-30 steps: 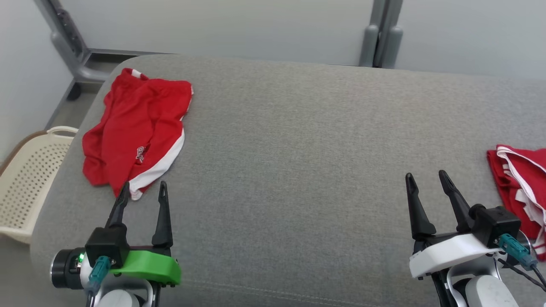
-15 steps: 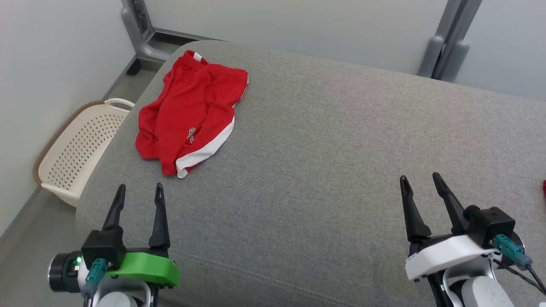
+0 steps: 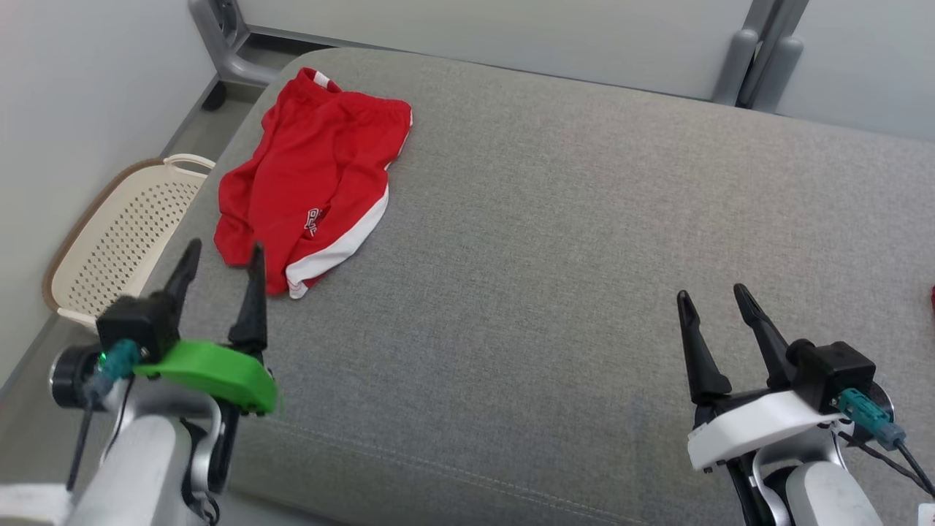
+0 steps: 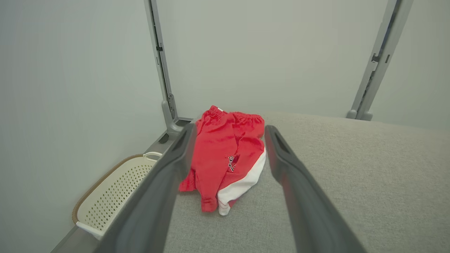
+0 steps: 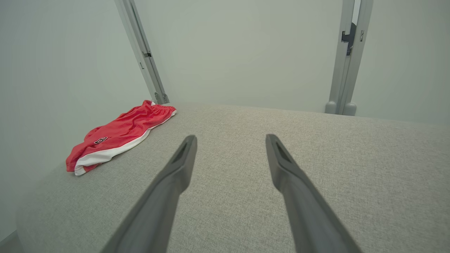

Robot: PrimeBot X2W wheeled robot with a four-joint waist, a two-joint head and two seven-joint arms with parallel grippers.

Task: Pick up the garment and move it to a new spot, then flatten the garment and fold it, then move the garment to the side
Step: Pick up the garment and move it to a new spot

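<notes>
The garment [image 3: 310,183] is a pair of red shorts with a white hem band, lying crumpled near the far left corner of the grey cushioned surface [image 3: 555,241]. It also shows in the left wrist view as red shorts [image 4: 226,158] ahead between the fingers, and in the right wrist view as red shorts [image 5: 117,137] off to the left. My left gripper [image 3: 219,256] hovers open just short of the garment's near edge, holding nothing. My right gripper [image 3: 712,299] stands open and empty over the bare surface at the lower right.
A cream perforated basket [image 3: 117,241] stands on the floor left of the surface, also visible as the basket [image 4: 112,193]. Grey metal posts [image 3: 760,51] rise behind the far edge. A sliver of red cloth [image 3: 933,298] sits at the right edge.
The camera has turned left, so the picture shifted and the red cloth at the right nearly left view. My left gripper has risen and moved forward toward the garment. The right gripper barely moved.
</notes>
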